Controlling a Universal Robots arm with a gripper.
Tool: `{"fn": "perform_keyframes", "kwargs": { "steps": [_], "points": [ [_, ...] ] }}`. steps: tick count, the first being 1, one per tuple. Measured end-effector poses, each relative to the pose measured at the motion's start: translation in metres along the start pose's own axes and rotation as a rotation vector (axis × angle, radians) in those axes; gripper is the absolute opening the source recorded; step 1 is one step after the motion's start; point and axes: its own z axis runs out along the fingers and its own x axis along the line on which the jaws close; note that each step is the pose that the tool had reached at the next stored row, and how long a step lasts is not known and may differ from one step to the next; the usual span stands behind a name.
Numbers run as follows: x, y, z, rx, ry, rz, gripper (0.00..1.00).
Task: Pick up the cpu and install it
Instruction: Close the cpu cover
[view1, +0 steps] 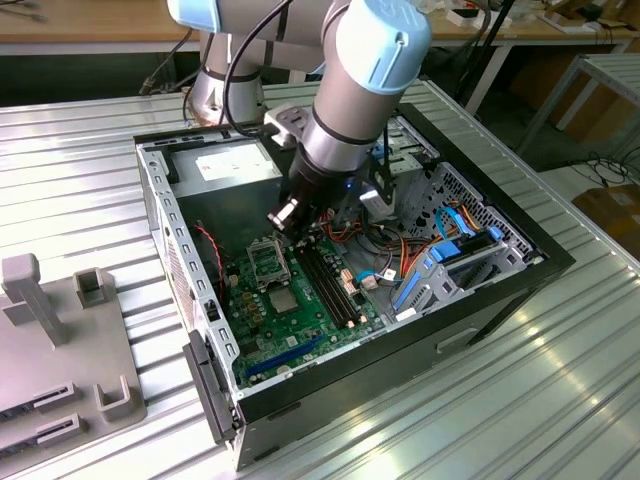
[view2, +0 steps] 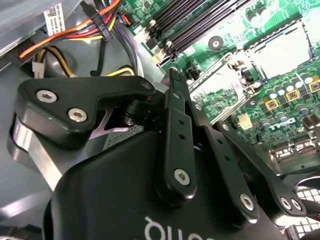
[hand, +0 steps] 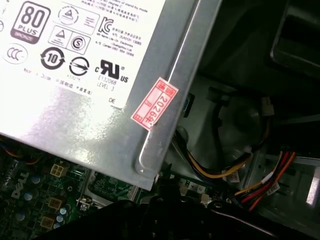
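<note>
Exterior view: a Universal Robots arm (view1: 350, 90) reaches down into an open computer case (view1: 200, 330) that lies on its side on a ribbed metal table (view1: 520, 400). Its hand (view1: 287, 213) hangs just above the green motherboard (view1: 300, 320), over the board's far edge, where the long black memory slots (view1: 330, 280) end. The hand is closed.

The cpu (view1: 283, 300), a small flat grey square, lies on the motherboard beside the memory slots. It is on the near side of the silver socket frame (view1: 268, 262) and apart from the hand. The silver power supply (view1: 235, 165) sits past the motherboard's far edge, in the corner of the case. Blue drive brackets (view1: 440, 265) and a tangle of coloured cables (view1: 400, 250) lie off the motherboard toward the exterior view's right. A grey fixture (view1: 60, 340) rests on the table outside the case, toward the exterior view's left.

In the second wrist view, the black linkage of the hand (view2: 170, 82) stands over the motherboard (view2: 240, 105), with the socket frame (view2: 220, 75) just beyond it. The cpu (view2: 285, 47) is farther along the memory slots (view2: 200, 20).

In the first wrist view, the labelled face of the power supply (hand: 75, 100), with a red sticker (hand: 154, 103) near its edge, rises over a strip of the motherboard (hand: 30, 200). Yellow, orange and red cables (hand: 250, 175) run alongside.
</note>
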Motion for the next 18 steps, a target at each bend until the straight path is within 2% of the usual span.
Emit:
{"fn": "perform_keyframes", "kwargs": {
  "steps": [4,7,9,12,18],
  "points": [
    [0.0017,-0.0038,0.0049,-0.0055,-0.0022,0.000,0.11],
    [0.0021,-0.0050,0.0084,-0.0123,-0.0050,0.000,0.11],
    [0.0021,-0.0055,0.0106,-0.0217,-0.0085,-0.001,0.11],
    [0.0025,-0.0064,0.0135,-0.0317,-0.0125,-0.001,0.11],
    [0.0039,-0.0065,0.0156,-0.0403,-0.0157,-0.002,0.11]
  ]
}}
